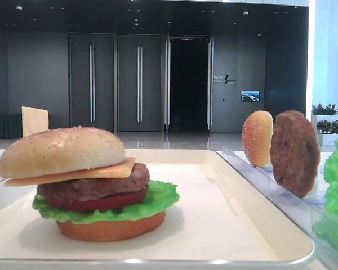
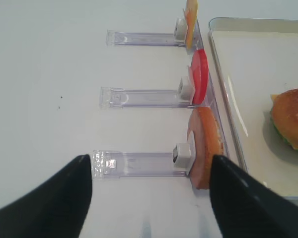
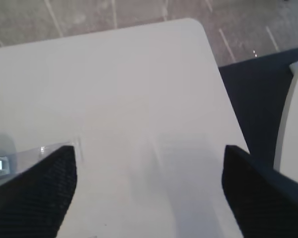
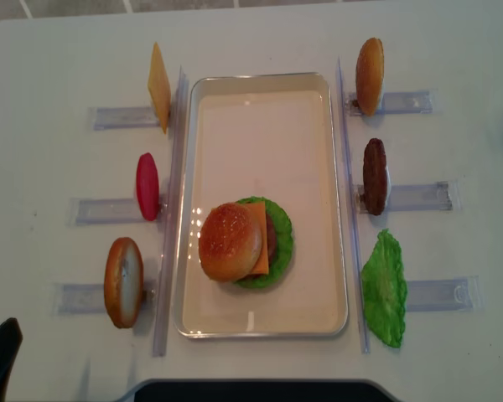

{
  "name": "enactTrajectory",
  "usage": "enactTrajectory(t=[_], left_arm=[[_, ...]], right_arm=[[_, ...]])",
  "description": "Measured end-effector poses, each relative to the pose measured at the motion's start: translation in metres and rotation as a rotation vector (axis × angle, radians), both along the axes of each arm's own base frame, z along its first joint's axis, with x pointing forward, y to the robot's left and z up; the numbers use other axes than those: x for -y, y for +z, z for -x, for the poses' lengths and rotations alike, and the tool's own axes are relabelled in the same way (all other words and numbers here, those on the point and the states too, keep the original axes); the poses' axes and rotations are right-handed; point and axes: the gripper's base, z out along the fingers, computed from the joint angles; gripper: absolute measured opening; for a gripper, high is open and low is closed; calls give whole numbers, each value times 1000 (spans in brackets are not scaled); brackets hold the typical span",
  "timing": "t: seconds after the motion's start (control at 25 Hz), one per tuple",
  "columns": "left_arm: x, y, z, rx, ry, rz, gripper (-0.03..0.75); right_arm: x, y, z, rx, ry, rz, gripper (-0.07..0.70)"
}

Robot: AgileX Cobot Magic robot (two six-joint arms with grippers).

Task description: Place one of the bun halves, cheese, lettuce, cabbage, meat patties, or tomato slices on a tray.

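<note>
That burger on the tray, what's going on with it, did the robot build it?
A stacked burger sits on the cream tray: bun, cheese, patty, tomato, lettuce, bottom bun. Spare pieces stand in clear racks on both sides. Neither gripper holds anything: the right gripper is open over bare table, the left gripper hovers near the left racks.

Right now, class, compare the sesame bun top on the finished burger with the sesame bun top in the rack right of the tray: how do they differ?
The bun top on the burger lies flat, dome up; the bun top in the rack stands on edge. The burger's bun rests on cheese inside the tray; the racked one stands outside it, beside a meat patty. Both are golden-tan and sesame-speckled.
</note>
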Motion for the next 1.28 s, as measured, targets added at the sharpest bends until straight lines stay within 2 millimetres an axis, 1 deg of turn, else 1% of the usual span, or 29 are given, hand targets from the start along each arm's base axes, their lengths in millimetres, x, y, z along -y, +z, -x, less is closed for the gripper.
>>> enactTrajectory(t=[0.12, 0.24, 0.36, 0.48, 0.6, 0.64, 0.68, 0.76, 0.96, 1.12, 1.28], left_arm=[[0, 0, 0, 0, 0, 1, 559], [0, 0, 0, 0, 0, 0, 559], [0, 0, 0, 0, 0, 0, 559], [0, 0, 0, 0, 0, 0, 559], [0, 0, 0, 0, 0, 0, 559], [0, 0, 0, 0, 0, 0, 559], [0, 0, 0, 0, 0, 0, 559], [0, 0, 0, 0, 0, 0, 559], [0, 0, 0, 0, 0, 0, 559], [0, 0, 0, 0, 0, 0, 559], [0, 0, 0, 0, 0, 0, 559]], right_arm=[[-8, 23, 28, 77, 28, 9, 594], [-14, 38, 57, 138, 57, 32, 594], [-17, 48, 88, 193, 79, 46, 594], [-16, 50, 119, 234, 87, 45, 594], [-14, 46, 147, 268, 88, 47, 594], [-13, 45, 158, 289, 89, 46, 594], [-12, 46, 174, 324, 89, 45, 594], [-11, 42, 190, 351, 89, 45, 594], [-8, 23, 221, 379, 98, 53, 594], [-7, 7, 243, 403, 103, 50, 594], [-7, -10, 263, 462, 128, 43, 593]])
